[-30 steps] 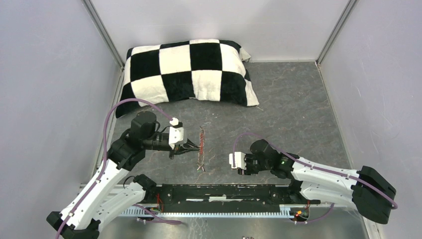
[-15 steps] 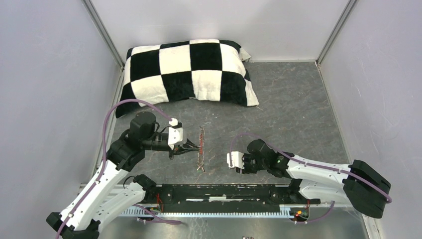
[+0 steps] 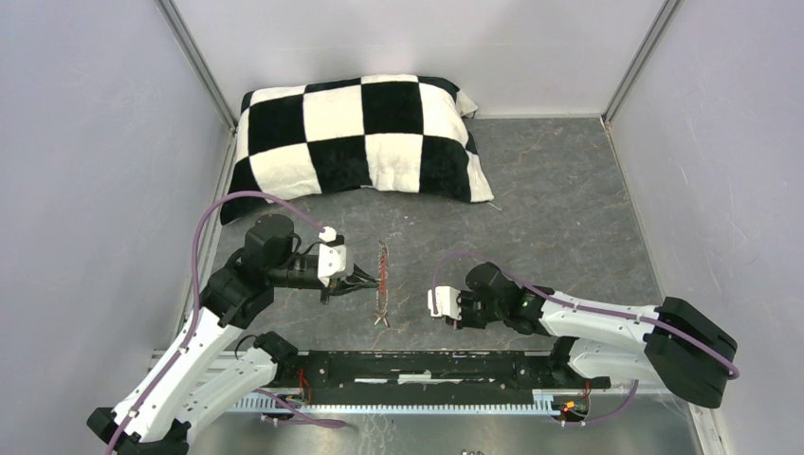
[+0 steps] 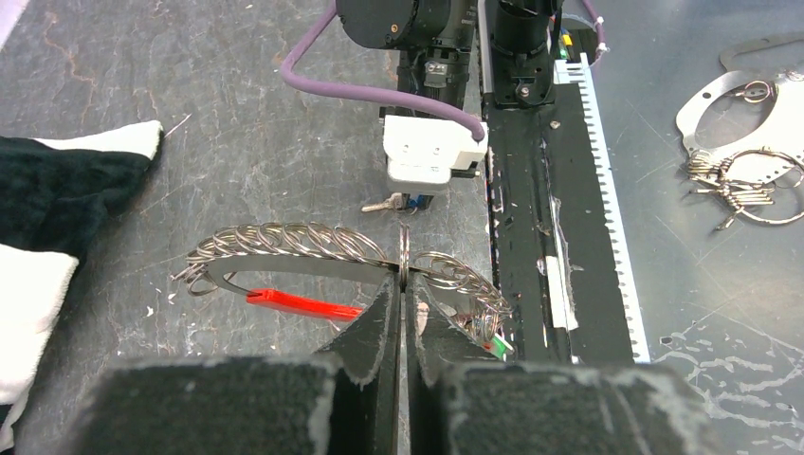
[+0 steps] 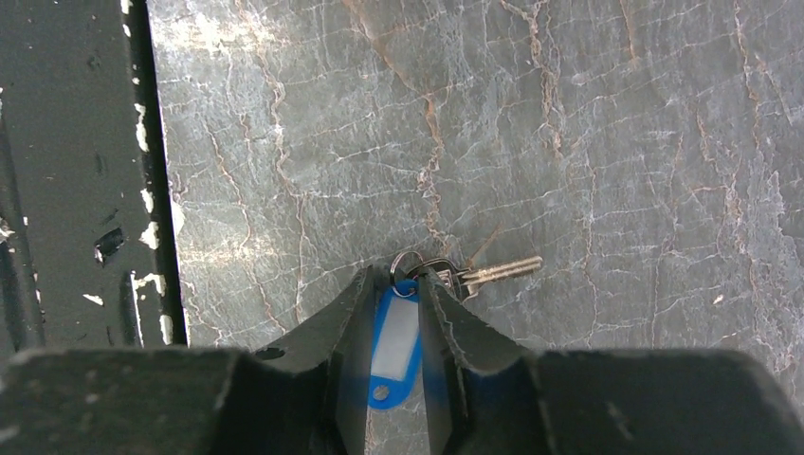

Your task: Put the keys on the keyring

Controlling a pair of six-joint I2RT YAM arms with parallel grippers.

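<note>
**Keys: blue one between the right fingers, loop held on the left**

Seen from above, the keyring (image 4: 284,239) stood on edge near the table's (image 5: 616,142) 6 o'clock. My left gripper (image 4: 403,284) was clamped tight on its thin wire from the 9 o'clock side. A red tag (image 4: 299,301) and a green tag (image 4: 495,346) hung low by that loop.

At 3 o'clock from the loop and apart from it, the blue-tagged key (image 5: 396,336) lay flat on the table. Its metal blade (image 5: 498,270) pointed toward 2 o'clock in the right wrist view. My right gripper (image 5: 396,277) stood narrow, with one finger along each long side of the tag. I could not tell whether the pads had bitten yet.

I judged the key very light and the plastic tag stiff but smooth, so it would likely slip or twist under a weak pinch. The blade would swing freely from its small split ring (image 5: 406,263). I reckoned the best hold was across the tag's long edges, close to that ring. The loop's wire looked thin and springy.
</note>
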